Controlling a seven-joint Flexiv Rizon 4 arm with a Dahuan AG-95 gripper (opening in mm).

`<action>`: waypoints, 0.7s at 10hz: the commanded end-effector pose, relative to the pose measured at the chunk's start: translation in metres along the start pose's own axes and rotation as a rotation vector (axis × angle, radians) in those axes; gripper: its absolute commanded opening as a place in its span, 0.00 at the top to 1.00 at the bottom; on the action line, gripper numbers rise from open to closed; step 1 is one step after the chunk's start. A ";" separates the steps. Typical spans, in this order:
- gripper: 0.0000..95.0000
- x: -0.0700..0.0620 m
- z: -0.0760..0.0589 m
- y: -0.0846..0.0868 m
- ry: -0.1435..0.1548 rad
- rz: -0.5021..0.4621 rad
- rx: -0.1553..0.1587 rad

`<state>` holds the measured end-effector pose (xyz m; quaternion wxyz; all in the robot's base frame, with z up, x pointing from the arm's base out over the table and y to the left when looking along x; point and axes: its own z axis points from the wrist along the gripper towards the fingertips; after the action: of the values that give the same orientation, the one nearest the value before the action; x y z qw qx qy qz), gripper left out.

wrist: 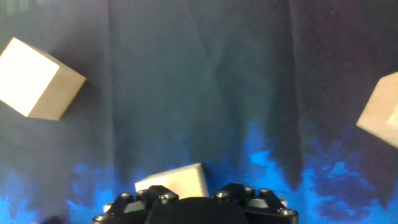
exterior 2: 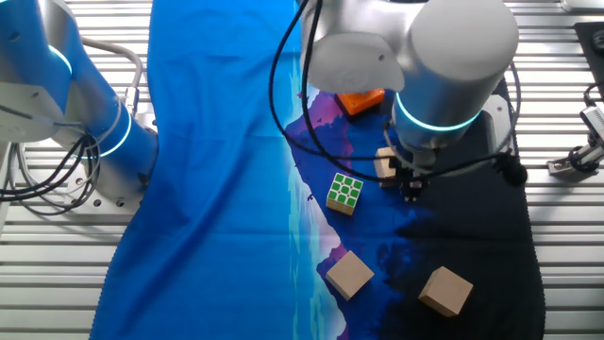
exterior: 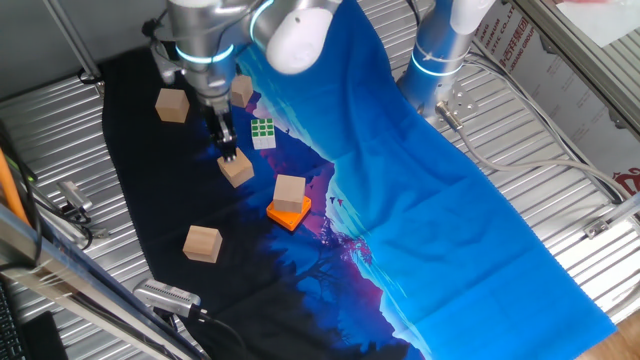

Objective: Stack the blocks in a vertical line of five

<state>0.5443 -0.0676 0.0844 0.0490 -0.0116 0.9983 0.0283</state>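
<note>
Gripper (exterior: pixel 230 153) just above a wooden block (exterior: pixel 237 169) mid-cloth, 10 o'clock of the orange button pad (exterior: pixel 288 213); the jaws are open, not closed on it. Blocks look light, rigid, smooth: grip opposite flat faces, mid-height, square-on.

Block (wrist: pixel 173 181) under gripper (wrist: pixel 196 208) half hidden in hand view — fingers seen at bottom; right block (wrist: pixel 380 115) cut off by edge.
</note>
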 end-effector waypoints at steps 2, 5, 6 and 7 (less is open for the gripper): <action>0.40 0.007 -0.018 -0.022 0.009 -0.009 0.000; 0.40 0.014 -0.034 -0.038 0.014 -0.063 0.006; 0.40 0.016 -0.039 -0.042 0.014 -0.083 0.009; 0.40 0.018 -0.042 -0.045 0.015 -0.096 0.010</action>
<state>0.5241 -0.1150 0.1216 0.0432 -0.0578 0.9972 0.0203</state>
